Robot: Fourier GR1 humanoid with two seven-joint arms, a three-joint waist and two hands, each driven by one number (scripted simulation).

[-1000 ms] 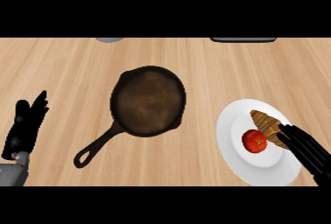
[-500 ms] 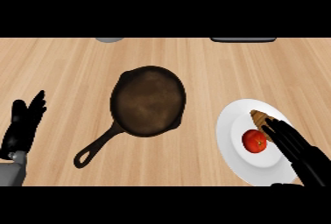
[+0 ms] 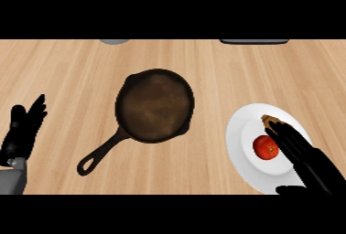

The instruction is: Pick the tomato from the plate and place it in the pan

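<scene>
Robot hand (image 3: 304, 153) beside one tomato (image 3: 265, 147)

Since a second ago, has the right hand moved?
Yes. The right hand has slid left across the plate, coming closer to the tomato.

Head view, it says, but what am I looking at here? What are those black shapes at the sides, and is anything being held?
You are looking steeply down at a wooden counter, as if from the robot's own head. The black shapes are its two hands. The left hand rests open at the left edge, fingers up. The right hand lies with straight fingers over a white plate, right beside a red tomato, partly covering a brown piece of food behind it. Nothing is held yet. In the middle sits a dark pan, its handle pointing toward the lower left; the tomato is meant to go there. Two things at the far edge are cut off.
</scene>
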